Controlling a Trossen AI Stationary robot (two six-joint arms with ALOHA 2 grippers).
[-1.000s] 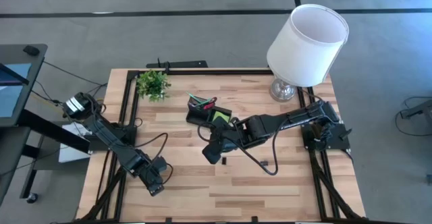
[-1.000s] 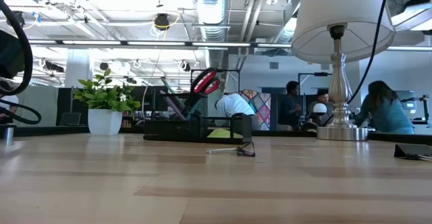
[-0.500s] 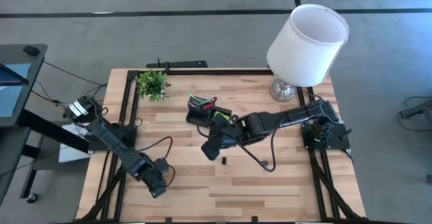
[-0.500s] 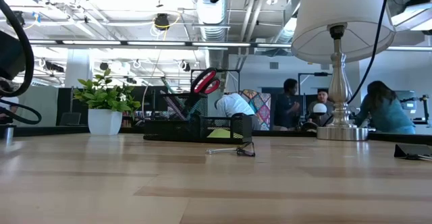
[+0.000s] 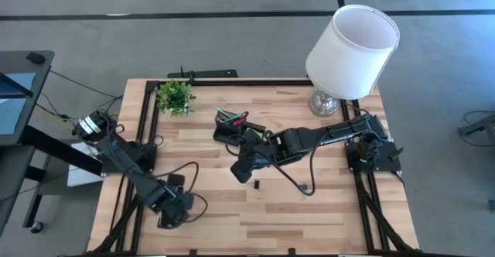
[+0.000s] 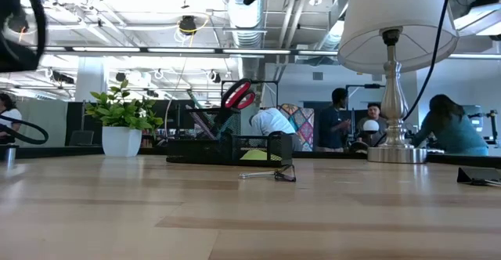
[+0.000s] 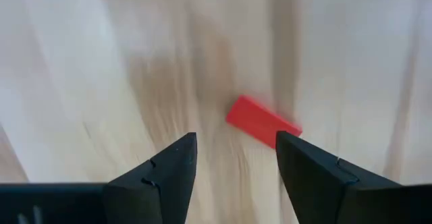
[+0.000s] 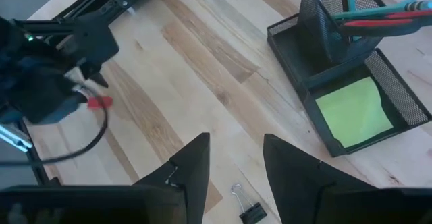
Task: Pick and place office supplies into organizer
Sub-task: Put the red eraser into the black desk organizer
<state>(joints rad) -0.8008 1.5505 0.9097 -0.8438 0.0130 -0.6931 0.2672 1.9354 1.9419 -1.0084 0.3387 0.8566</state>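
Observation:
My left gripper is open near the table's near-left part. Its fingers stand on either side of a red eraser that lies flat on the wood just ahead of them; the eraser also shows in the right wrist view. My right gripper is open and hovers mid-table, above a black binder clip. The black mesh organizer holds pens, red-handled scissors and a lime sticky pad.
A potted plant stands at the far left and a white-shaded lamp at the far right. Black cables loop in the air from both arms. A dark flat item rests at the right. People are in the room behind.
My left gripper has risen a little and turned somewhat, staying open. My right gripper has crept slightly toward the organizer. The clip and the organizer have stayed in place.

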